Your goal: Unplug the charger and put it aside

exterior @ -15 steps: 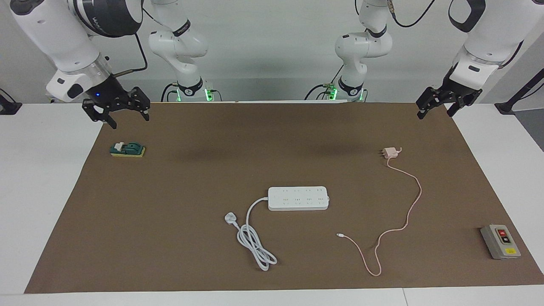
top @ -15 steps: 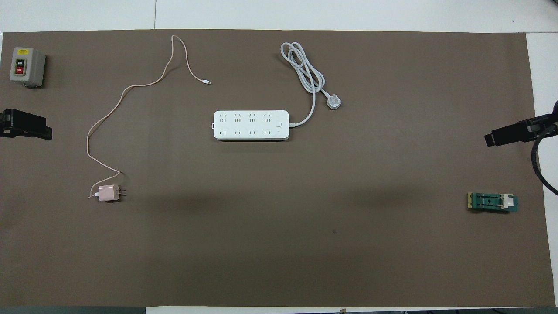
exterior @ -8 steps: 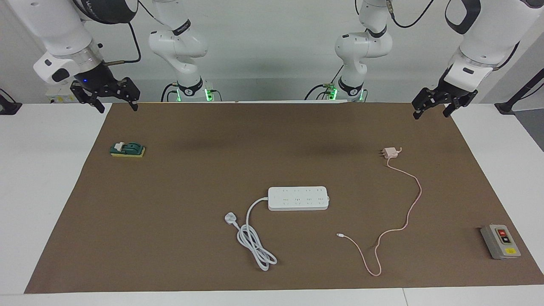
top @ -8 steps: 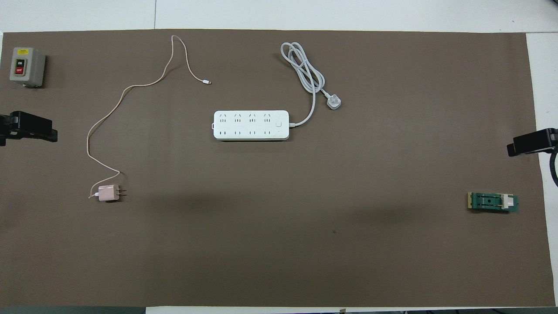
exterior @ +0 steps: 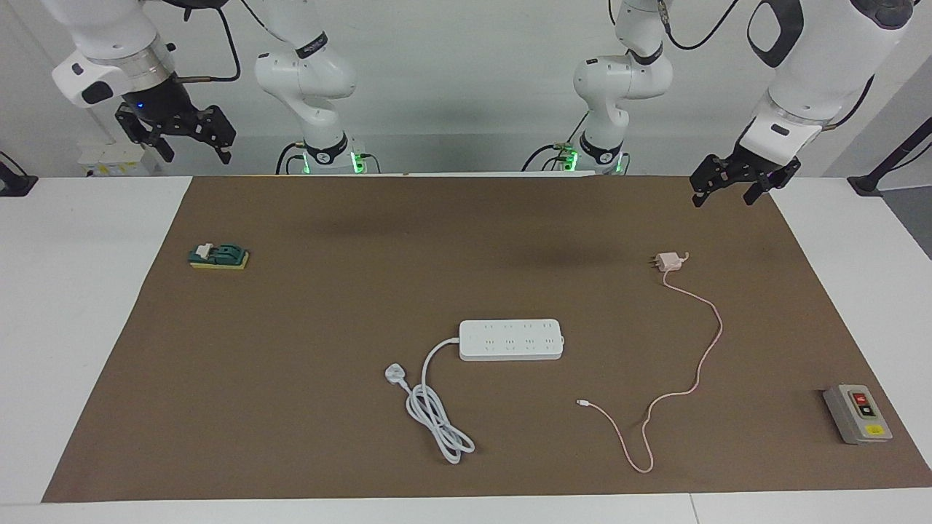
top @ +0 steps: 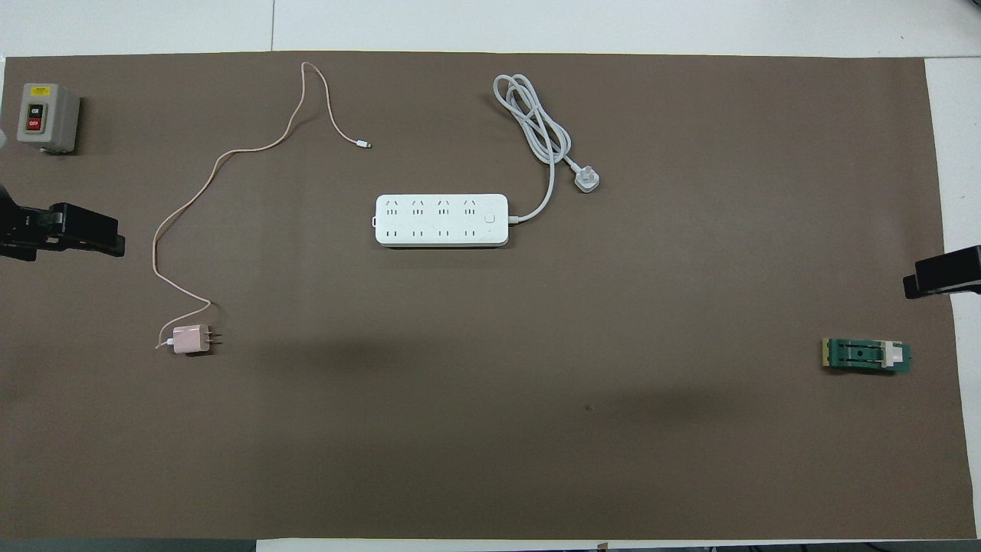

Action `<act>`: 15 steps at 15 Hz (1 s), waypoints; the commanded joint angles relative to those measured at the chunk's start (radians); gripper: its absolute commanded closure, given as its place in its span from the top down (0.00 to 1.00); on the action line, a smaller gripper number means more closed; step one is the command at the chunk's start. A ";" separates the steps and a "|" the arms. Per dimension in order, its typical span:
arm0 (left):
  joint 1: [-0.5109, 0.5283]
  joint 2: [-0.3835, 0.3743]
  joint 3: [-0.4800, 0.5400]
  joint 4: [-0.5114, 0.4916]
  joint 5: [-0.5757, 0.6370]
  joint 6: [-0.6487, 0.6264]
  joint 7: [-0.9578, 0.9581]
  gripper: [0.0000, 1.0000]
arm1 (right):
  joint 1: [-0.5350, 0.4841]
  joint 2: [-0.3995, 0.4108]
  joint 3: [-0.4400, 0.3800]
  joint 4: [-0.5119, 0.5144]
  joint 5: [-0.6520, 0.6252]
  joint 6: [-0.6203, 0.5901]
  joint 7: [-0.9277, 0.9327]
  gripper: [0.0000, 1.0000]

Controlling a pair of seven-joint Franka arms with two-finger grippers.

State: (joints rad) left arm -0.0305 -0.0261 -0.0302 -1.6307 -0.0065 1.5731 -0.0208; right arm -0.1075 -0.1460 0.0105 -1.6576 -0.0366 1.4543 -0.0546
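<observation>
**Charger lies unplugged on the mat**

Facing view: the small pale pink cube charger (exterior: 666, 262) rests on the brown paper mat (exterior: 328, 306), well apart from the smooth white plastic power strip (exterior: 511, 339). The left gripper (exterior: 722, 188) hangs empty, fingers spread wide; the right gripper (exterior: 193, 143) likewise.

Overhead view: the charger's thin pink cable (top: 222, 157) snakes away from the robots.

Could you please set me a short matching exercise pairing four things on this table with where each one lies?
Things:
1. charger
2. power strip
3. grey switch box
4. green block

Places:
A. middle of the brown mat
B. toward the right arm's end of the table
C. toward the left arm's end, farther from the robots than the power strip
D. toward the left arm's end, nearer to the robots than the power strip, unplugged

Pairs: 1-D, 2-A, 3-C, 4-B
</observation>
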 commanded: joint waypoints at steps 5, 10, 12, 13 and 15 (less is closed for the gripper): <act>-0.009 -0.023 0.012 -0.028 -0.009 0.054 0.006 1.00 | -0.012 -0.020 0.016 -0.059 -0.022 0.055 0.021 1.00; -0.009 -0.024 0.012 -0.031 -0.009 0.048 -0.002 1.00 | -0.015 -0.020 0.016 -0.053 -0.012 0.049 0.021 1.00; -0.009 -0.024 0.012 -0.031 -0.009 0.045 -0.005 1.00 | -0.015 -0.020 0.016 -0.054 -0.009 0.048 0.021 1.00; -0.009 -0.024 0.012 -0.031 -0.009 0.041 -0.004 1.00 | -0.015 -0.020 0.016 -0.054 -0.008 0.048 0.019 1.00; -0.009 -0.024 0.012 -0.029 -0.009 0.041 -0.002 1.00 | -0.015 -0.024 0.016 -0.054 -0.006 0.048 0.019 1.00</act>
State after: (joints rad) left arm -0.0305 -0.0262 -0.0290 -1.6319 -0.0066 1.6107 -0.0211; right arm -0.1075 -0.1468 0.0114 -1.6911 -0.0385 1.4930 -0.0523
